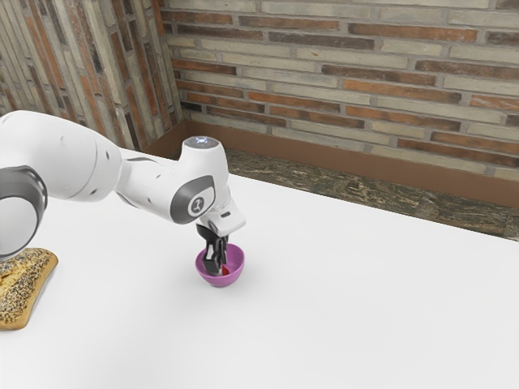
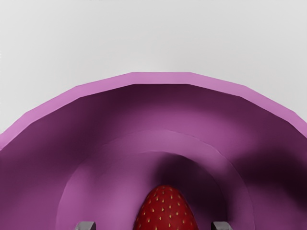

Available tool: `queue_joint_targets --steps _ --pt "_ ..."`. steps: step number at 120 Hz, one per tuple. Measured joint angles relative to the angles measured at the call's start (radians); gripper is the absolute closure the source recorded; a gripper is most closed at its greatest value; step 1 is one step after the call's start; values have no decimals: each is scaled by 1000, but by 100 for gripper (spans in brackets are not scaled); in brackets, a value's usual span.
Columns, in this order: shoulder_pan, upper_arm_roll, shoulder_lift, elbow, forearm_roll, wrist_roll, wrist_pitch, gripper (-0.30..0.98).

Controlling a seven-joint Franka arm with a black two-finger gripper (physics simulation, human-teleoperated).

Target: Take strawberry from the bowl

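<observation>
A strawberry (image 2: 165,211) is seen inside a purple bowl (image 1: 237,275) on a white table (image 1: 349,316), with the black gripper (image 1: 216,269) lowered over it, its fingertips (image 2: 86,225) inside the rim. The fingers are parted widely, one on each side of the fruit, with gaps left between; nothing is gripped. A seeded bread (image 1: 24,288) is pictured on the same table, at the exterior view's left edge.

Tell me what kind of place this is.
Perhaps a kitchen or dining corner, rendered in simulation: a white table with seeded bread and a purple bowl holding a strawberry, before a brick wall.
</observation>
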State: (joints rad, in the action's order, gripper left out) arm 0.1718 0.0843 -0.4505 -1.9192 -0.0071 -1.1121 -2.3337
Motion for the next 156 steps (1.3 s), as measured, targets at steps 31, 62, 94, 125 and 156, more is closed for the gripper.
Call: queue_joint_targets --steps 31,62,94,125,156 --pt "0 0 0 0 2 10 -17 60" --pt "23 -1 110 -74 5 37 -40 68" --pt "32 -59 439 -393 -47 95 -58 70" --pt "45 -175 451 -475 -137 147 -74 70" --pt "171 -162 456 -475 -183 163 -64 27"
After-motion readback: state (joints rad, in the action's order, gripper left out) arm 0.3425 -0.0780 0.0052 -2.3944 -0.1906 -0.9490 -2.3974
